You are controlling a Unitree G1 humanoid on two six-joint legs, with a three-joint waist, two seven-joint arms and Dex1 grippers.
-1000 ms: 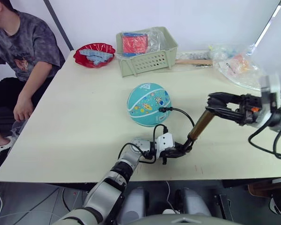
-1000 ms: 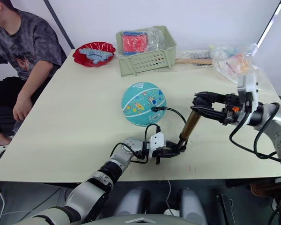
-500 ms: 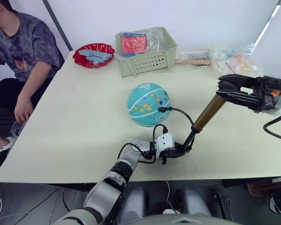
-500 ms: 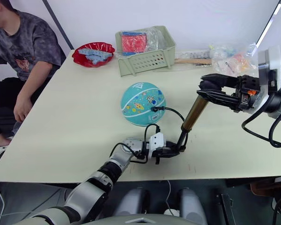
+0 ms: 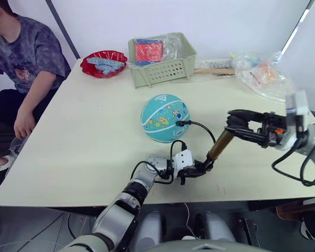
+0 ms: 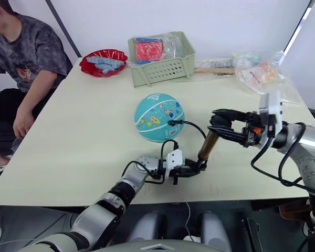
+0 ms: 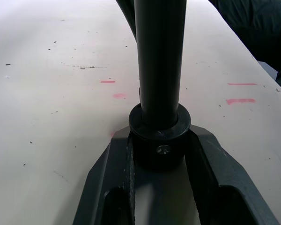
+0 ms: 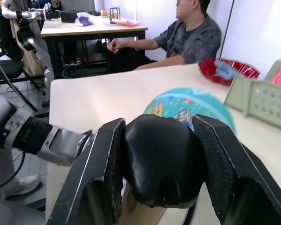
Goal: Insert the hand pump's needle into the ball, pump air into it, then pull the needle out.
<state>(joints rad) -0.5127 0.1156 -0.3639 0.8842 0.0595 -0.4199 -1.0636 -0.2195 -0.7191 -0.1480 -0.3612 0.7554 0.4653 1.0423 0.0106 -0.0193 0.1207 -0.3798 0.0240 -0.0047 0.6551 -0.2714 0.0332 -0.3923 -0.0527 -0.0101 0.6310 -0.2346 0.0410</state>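
The right pincer (image 5: 240,126), clamped on the pump (image 5: 219,145) handle, has just pushed back down after a pull-up: another stroke. The left pincer (image 5: 200,169) grips the pump's base. The needle (image 5: 180,124) sits in the ball (image 5: 165,118), mid-bench (image 5: 84,136).

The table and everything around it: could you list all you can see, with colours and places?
ball: one, teal, mid-table
hand pump: one, bronze-gold, tilted, right of the ball
hose: one, black, from the pump to the ball
basket: one, pale green, far edge
bowl: one, red, left of the basket
plastic bags: clear, far right
table: one, cream
person: one, seated at left
left end effector: shut on the pump's base
right end effector: shut on the pump's handle
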